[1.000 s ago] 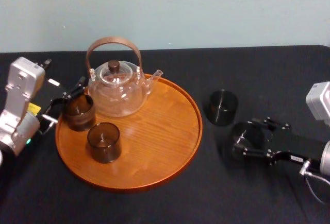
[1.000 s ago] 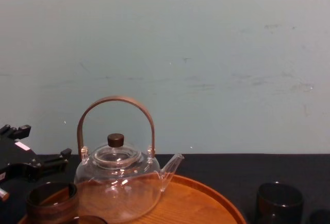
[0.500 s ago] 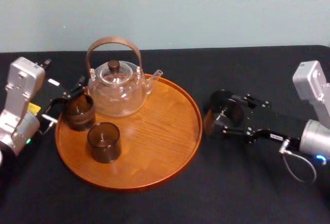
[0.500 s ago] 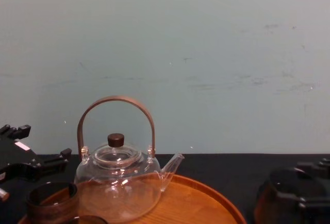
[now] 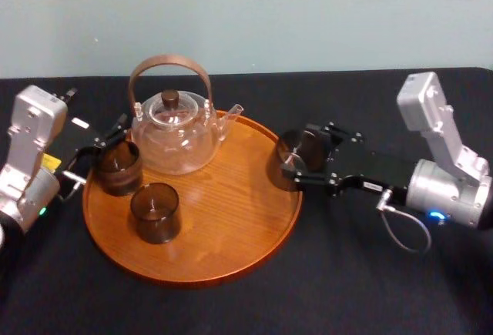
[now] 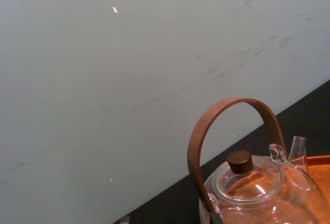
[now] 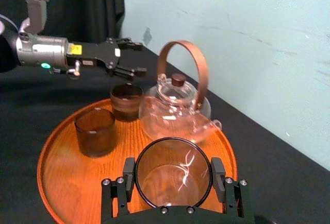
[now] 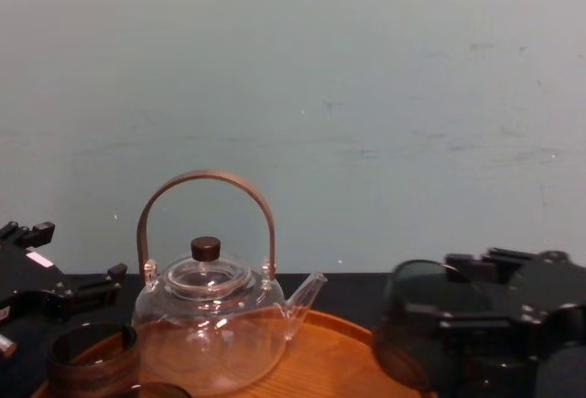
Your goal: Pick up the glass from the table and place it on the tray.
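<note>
My right gripper is around the glass, a dark smoky tumbler held tipped on its side above the right rim of the tray. In the right wrist view the fingers press both sides of the glass, and the round wooden tray lies beneath. The chest view has the glass at the lower right, over the tray. My left gripper stands open at the tray's left edge, beside another tumbler. The table is covered in black cloth.
A clear glass teapot with an arched brown handle stands at the back of the tray. Two other dark tumblers sit on the tray's left half. The tray's middle and right part are bare wood. A pale wall runs behind the table.
My right gripper lifted the glass from the table to the right of the tray, then carried it left and up over the tray's right rim. The left arm stayed still.
</note>
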Tool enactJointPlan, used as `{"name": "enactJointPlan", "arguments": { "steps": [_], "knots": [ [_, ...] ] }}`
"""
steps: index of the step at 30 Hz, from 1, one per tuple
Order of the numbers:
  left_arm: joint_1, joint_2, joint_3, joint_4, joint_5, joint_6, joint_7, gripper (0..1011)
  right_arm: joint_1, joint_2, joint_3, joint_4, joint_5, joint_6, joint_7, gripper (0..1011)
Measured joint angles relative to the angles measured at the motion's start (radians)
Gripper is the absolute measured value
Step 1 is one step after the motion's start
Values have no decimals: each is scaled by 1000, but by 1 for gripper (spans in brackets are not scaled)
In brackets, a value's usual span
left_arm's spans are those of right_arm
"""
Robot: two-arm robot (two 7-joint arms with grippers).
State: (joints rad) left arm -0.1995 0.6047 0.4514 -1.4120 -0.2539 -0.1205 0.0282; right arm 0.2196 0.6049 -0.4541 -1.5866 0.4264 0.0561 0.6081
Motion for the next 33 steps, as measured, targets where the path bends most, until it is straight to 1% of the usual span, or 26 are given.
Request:
{"name": "enactJointPlan", "arguments": {
  "steps": [3, 6, 9, 12, 13, 16, 19, 20, 25, 33],
  "knots": [
    [0, 0, 0, 0, 0, 0, 0, 1001, 15, -15, -15, 9, -3, -3, 5, 900],
    [0, 0, 0, 0, 0, 0, 0, 1001, 34, -39, -39, 22, -7, -5, 7, 900],
    [0, 0, 0, 0, 0, 0, 0, 1001, 43, -52, -53, 28, -8, -6, 9, 900],
    [0, 0, 0, 0, 0, 0, 0, 1001, 53, -66, -75, 34, -13, -8, 14, 900],
    [0, 0, 0, 0, 0, 0, 0, 1001, 53, -66, -75, 34, -13, -8, 14, 900],
    [0, 0, 0, 0, 0, 0, 0, 1001, 58, -74, -92, 39, -17, -9, 18, 900],
    [0, 0, 0, 0, 0, 0, 0, 1001, 67, -85, -115, 49, -24, -12, 25, 900],
    [0, 0, 0, 0, 0, 0, 0, 1001, 67, -85, -115, 49, -24, -12, 25, 900],
    [0, 0, 0, 0, 0, 0, 0, 1001, 83, -99, -146, 70, -35, -21, 45, 900],
    [0, 0, 0, 0, 0, 0, 0, 1001, 97, -109, -175, 101, -43, -31, 68, 900]
  ]
}}
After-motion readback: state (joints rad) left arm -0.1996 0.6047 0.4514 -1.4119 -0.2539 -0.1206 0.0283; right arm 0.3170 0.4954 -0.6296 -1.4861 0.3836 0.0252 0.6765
